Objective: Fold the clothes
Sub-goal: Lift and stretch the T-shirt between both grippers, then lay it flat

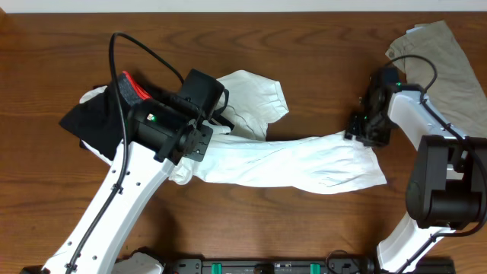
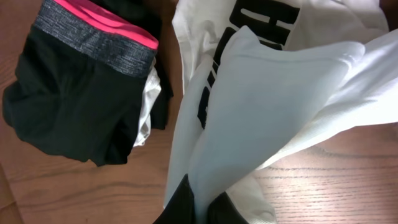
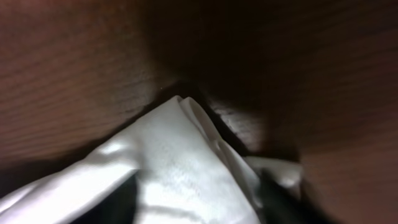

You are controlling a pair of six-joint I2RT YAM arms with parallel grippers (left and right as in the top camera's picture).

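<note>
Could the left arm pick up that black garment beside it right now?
Probably not yet: the black garment lies close and uncovered, but the left gripper is shut on the white T-shirt.

Brown wood-grain table [image 1: 304, 84]; black rail [image 1: 251, 267] with green fittings along near edge.
</note>
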